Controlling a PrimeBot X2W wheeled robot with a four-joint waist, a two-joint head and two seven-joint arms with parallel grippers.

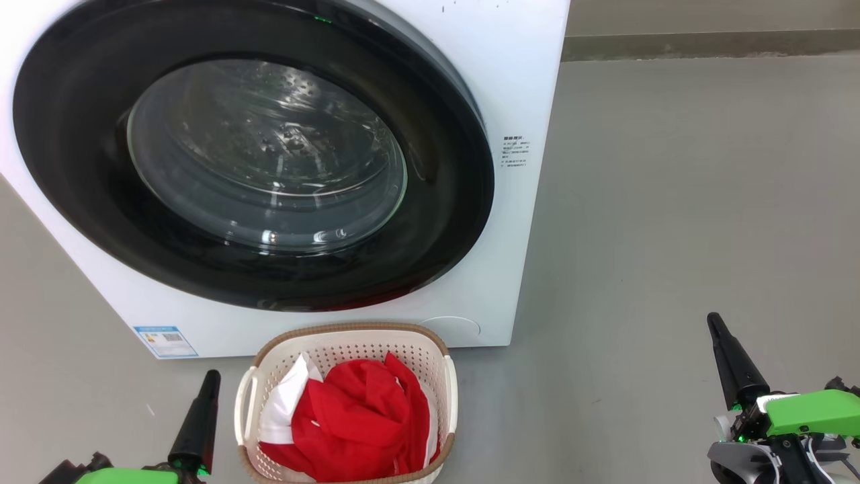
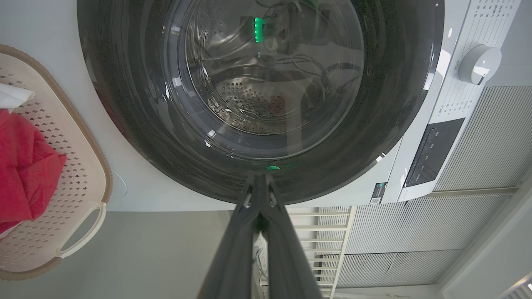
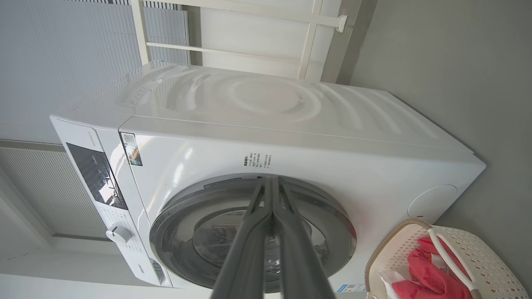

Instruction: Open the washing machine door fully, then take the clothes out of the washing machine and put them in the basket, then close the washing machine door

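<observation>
The white washing machine (image 1: 524,87) stands ahead with its black-rimmed glass door (image 1: 255,161) shut against the front; the steel drum shows through the glass (image 2: 257,99). On the floor in front sits the cream basket (image 1: 440,349), holding the red and white clothes (image 1: 356,417). My left gripper (image 1: 211,376) is shut and empty just left of the basket. Far off at the lower right, my right gripper (image 1: 713,321) is shut and empty too. In the wrist views the left fingertips (image 2: 259,178) and right fingertips (image 3: 270,180) are pressed together, pointing at the machine (image 3: 291,124).
Bare grey floor (image 1: 672,235) stretches to the right of the machine. A wall base (image 1: 705,44) runs behind. The control panel and white dial (image 2: 478,64) sit at the machine's top. The basket (image 3: 478,249) with the clothes (image 3: 419,270) lies beside the machine's front.
</observation>
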